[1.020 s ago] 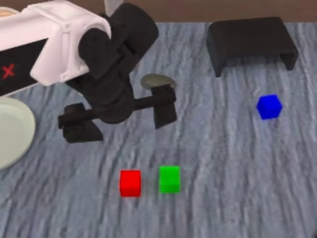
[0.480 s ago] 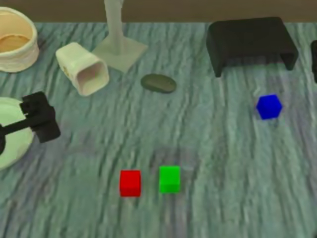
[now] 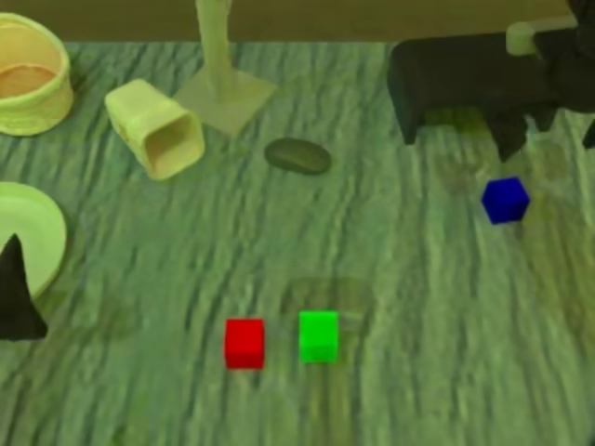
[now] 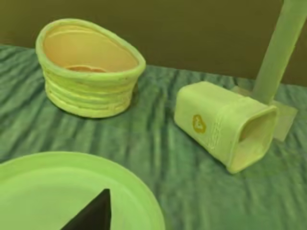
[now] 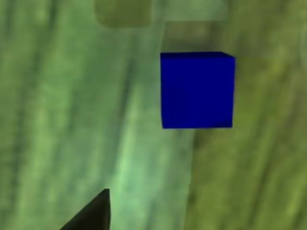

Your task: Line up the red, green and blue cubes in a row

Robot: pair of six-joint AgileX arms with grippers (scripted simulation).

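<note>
The red cube [image 3: 244, 343] and the green cube [image 3: 318, 335] stand side by side on the table [image 3: 418, 325], near its front edge, close together but not touching, with red on the left. The blue cube [image 3: 505, 200] sits alone, well apart from them, toward the right side of the table. My right gripper [image 3: 548, 139] hangs above the table just behind the blue cube, in front of a black bench-shaped block [image 3: 446, 74]. One dark fingertip [image 3: 510, 144] points down near the cube but is not touching it. I hold nothing there, and I cannot tell how wide the jaws stand. My left gripper [image 3: 17, 297] is at the left edge, over the rim of a pale plate [image 3: 42, 232]. Only one dark tip shows, so its jaws I cannot tell either. Behind the plate a cup [image 3: 156, 128] lies on its side, beside a ribbed bowl [image 3: 33, 79].
</note>
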